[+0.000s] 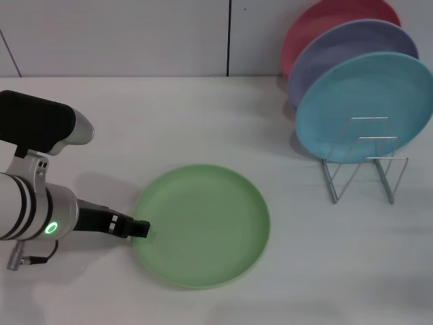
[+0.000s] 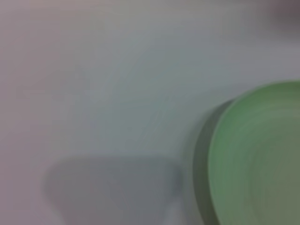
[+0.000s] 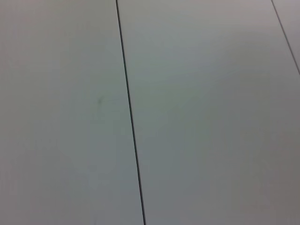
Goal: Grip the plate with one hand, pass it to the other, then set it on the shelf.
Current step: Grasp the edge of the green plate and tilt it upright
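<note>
The light green plate lies flat on the white table, front centre. My left gripper, on the green-ringed arm, reaches in low from the left and its black tip is at the plate's left rim. The left wrist view shows part of the plate and bare table, with none of the gripper's own parts. The wire shelf stands at the right, a short way from the green plate. My right arm and gripper are out of view; the right wrist view shows only a pale panelled surface.
A turquoise plate stands upright in the rack, with a lavender plate and a pink-red plate behind it. The rack's front slots hold nothing. A pale wall runs behind the table.
</note>
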Controlling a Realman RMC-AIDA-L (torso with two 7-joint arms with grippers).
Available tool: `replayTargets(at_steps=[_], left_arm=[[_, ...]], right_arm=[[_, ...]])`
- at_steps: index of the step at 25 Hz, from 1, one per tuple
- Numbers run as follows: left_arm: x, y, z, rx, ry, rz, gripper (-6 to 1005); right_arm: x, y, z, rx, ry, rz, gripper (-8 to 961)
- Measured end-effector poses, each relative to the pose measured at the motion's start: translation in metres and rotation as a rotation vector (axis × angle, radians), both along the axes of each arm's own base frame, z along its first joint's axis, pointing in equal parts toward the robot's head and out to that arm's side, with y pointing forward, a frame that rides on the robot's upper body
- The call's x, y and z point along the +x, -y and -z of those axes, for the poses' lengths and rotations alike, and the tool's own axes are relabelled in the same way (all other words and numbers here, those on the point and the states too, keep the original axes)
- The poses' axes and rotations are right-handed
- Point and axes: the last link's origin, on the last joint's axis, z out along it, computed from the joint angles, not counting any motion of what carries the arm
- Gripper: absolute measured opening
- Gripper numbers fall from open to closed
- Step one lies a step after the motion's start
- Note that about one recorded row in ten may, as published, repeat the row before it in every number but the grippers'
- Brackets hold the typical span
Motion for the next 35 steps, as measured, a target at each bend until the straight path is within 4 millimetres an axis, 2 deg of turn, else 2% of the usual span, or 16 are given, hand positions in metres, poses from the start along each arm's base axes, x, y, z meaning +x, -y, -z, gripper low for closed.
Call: replayTargets(at_steps=[21,26,31,35], left_arm=[[-0.0041,-0.0017,0.0058,-0.015,0.001,-0.051,859],[-0.0030,-0.0023,0.0065,-0.020,-0.003,-0.048,686],[-0.0017,-0.0030,0.0081,-0.032,-0.005,-0.051,625],[0.0002,-0.0031,0.0079,-0.036,-0.006,-0.052,626]], right_arm=[[0.0014,0.0020,-0.0019,0.005,0.006,0.001,819],[0.0028,0.0042,-0.0020,0.006,0.007,0.006,818],[0.0036,0.0053,-0.0020,0.006,0.007,0.009,818],[0.0035,0.0053,-0.0020,0.006,0.007,0.009,818]])
